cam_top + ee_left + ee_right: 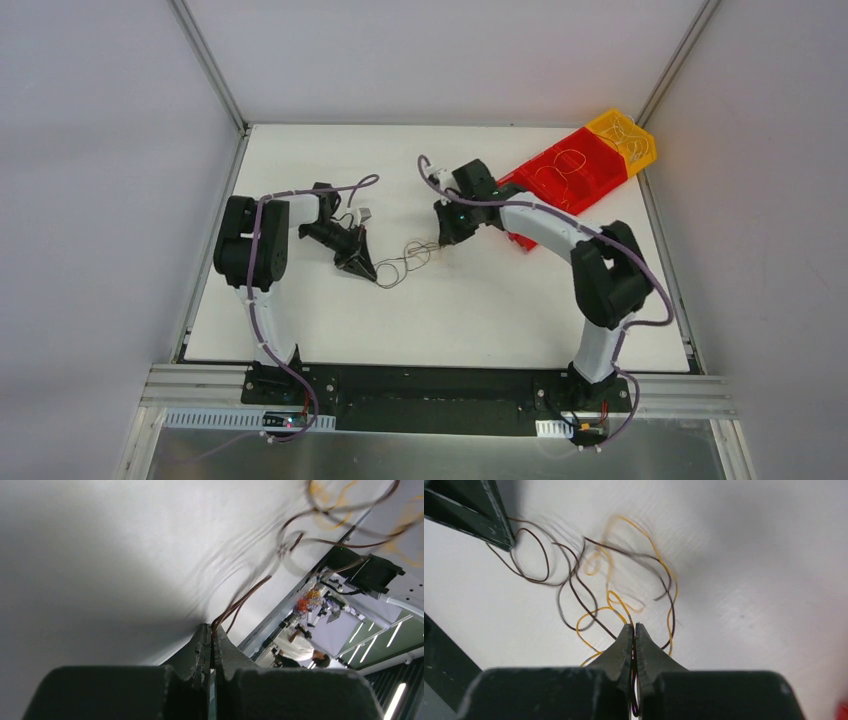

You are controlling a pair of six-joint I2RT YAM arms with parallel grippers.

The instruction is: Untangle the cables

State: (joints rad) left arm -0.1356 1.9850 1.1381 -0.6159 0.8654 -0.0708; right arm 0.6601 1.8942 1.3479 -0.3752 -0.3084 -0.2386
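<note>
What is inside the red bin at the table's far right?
Thin pale wire loops lie in the red bin. Its near corner sticks out from under the right arm.

A white matte table top point(450, 310) lies under the left gripper point(365, 268) and the right gripper point(443, 240). A red open-topped plastic bin point(565, 170) sits on it at a slant, just beyond and to the right of the right gripper. A yellow plastic bin point(625, 140) touches its far end, farther from that gripper. Grey panel walls point(100, 200) enclose the table. A black base plate point(440, 385) and a silver aluminium rail point(190, 385) run along the near edge, well behind both grippers.
</note>
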